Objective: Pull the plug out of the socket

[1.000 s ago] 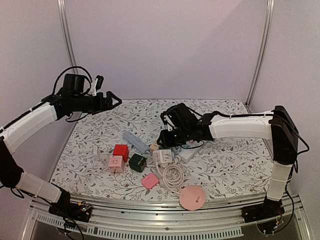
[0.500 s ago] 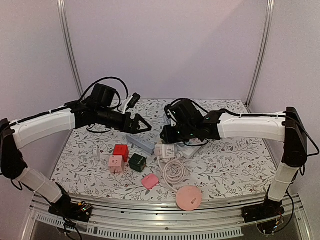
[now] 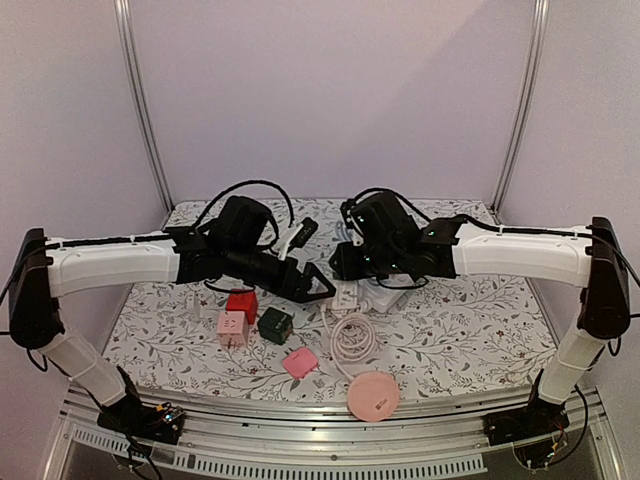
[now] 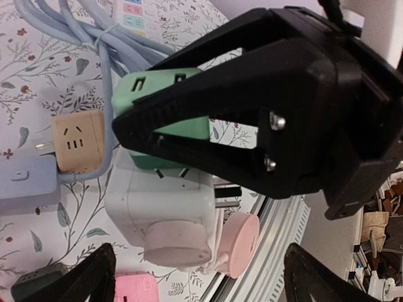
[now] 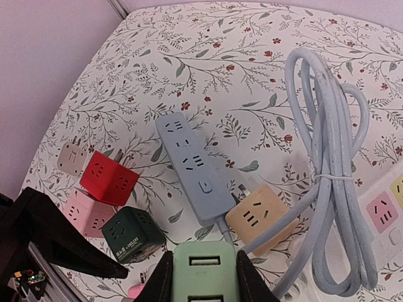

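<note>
Between the pinching fingers of the right gripper (image 5: 204, 278) sits the plug (image 5: 204, 264), a pale green block with two slots on its top face, held above the middle of the table (image 3: 470, 320). Its underside lies against the top of the socket (image 4: 160, 201), a white block; whether the pins are fully seated cannot be told, nor whether the socket rests on the cloth or hangs. A round white connector sticks out of the socket's near face, and a coiled white cord (image 3: 350, 340) lies just in front of it. The left gripper (image 4: 198, 248) faces the pair from the left with its fingers spread wide, touching neither block. Just behind the plug lie a tan cube (image 5: 261, 217) and a blue strip (image 5: 192, 167), the cube at the strip's near end. A bundled blue cable (image 5: 327, 157) lies to their right. Further left stand a red cube (image 5: 110, 178), a pink cube (image 5: 88, 214) and a dark green cube (image 5: 132, 236), close together. A pink disc (image 3: 373, 397) lies near the table's front edge.
</note>
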You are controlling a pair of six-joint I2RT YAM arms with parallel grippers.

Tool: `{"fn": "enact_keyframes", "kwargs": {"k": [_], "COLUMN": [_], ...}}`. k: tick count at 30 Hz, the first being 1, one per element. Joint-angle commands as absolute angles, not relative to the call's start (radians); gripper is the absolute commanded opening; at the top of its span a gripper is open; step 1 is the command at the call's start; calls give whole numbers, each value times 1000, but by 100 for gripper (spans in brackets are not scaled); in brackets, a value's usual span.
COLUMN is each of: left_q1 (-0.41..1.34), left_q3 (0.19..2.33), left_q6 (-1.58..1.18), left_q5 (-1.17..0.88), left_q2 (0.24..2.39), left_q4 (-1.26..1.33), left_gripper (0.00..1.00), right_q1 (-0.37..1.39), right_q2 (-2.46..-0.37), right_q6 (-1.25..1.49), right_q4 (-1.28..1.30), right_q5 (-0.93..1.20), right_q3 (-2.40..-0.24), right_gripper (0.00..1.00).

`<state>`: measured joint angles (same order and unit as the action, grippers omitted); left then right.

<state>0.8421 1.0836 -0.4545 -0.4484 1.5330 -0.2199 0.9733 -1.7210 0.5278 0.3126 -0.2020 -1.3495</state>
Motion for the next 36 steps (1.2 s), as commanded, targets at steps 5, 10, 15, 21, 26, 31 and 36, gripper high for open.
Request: {"fn": "enact_keyframes", "kwargs": {"k": [5, 10, 15, 21, 26, 31, 36], "left_q1": [899, 917, 919, 919, 919, 919, 920], "left_q3": [1034, 1054, 1052, 1058, 1054, 1050, 1047], "left_q6": [-549, -547, -566, -585, -591, -598, -586], "left_q5": [-408, -390, -383, -353, -363, -373, -391], "left_q2": [1596, 1651, 1676, 1707, 1705, 1701, 1699], "left_q4": [-58, -48, -18, 23, 60, 89, 90], "left_gripper": [81, 72, 66, 73, 69, 56, 46], "right_q1": [978, 978, 979, 979, 978, 979, 980], "right_q2": [-1622, -1610, -1593, -1590, -1589, -1597, -1604], "right_q6": [541, 547, 548, 545, 551, 548, 561], "right_q4": [216, 215, 217, 218, 218, 218, 216], "right_q5": [-230, -233, -239, -236, -233, -229, -222], "right_q3": [-1362, -1351, -1342, -1341, -1342, -1345, -1339], "right_gripper": [0, 0, 0, 0, 0, 1, 0]}}
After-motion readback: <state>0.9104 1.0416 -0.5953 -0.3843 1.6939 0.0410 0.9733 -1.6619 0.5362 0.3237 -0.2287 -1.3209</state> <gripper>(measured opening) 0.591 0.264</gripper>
